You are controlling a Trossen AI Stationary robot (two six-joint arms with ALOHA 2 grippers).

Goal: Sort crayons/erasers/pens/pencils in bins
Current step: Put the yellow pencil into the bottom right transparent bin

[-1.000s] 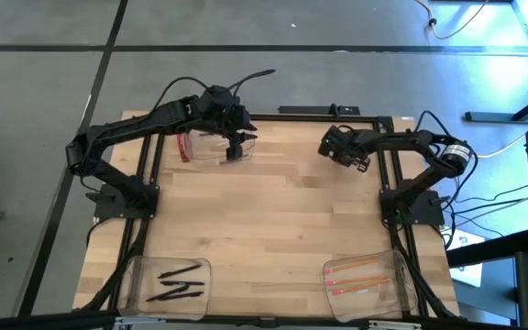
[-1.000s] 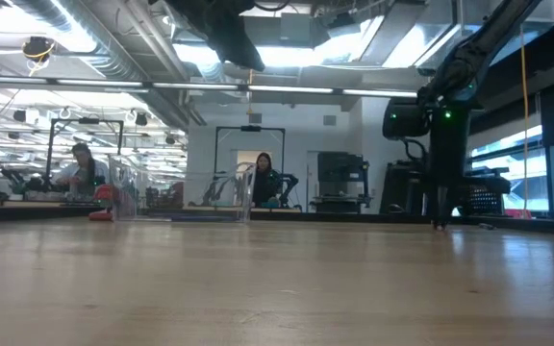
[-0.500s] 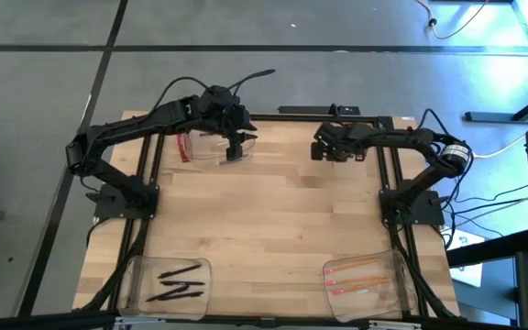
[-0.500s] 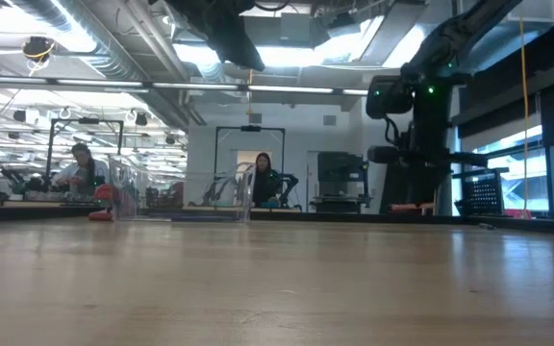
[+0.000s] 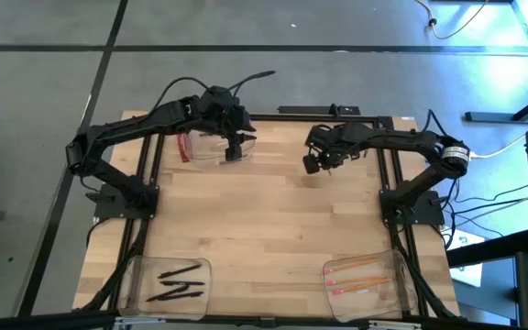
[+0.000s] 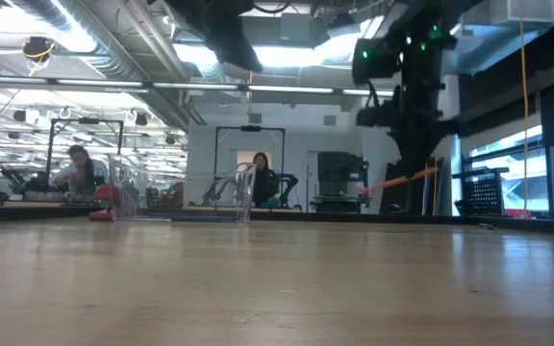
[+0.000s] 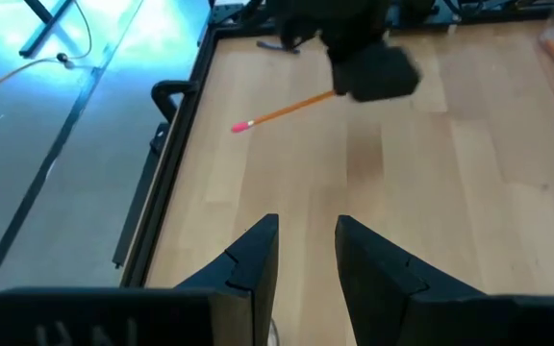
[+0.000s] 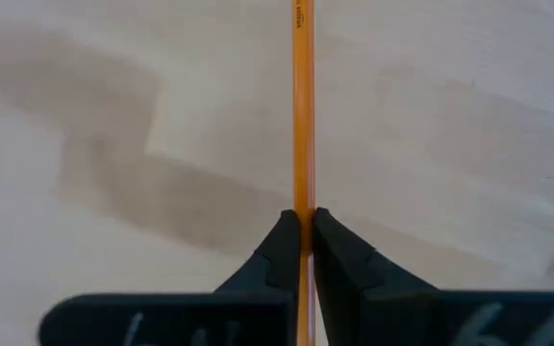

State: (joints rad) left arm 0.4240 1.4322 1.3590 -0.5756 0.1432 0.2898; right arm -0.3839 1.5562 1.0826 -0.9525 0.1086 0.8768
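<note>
Right gripper (image 5: pixel 314 162), seen from above, hangs over the table's far middle, well apart from the pencil bin (image 5: pixel 401 275) at the near right corner. Low view: it carries a pencil (image 6: pixel 399 179) above the table. Right wrist: fingers (image 8: pixel 279 252) pinch it midway, so it should travel level. Left gripper (image 7: pixel 306 252) waits, parted and empty.
</note>
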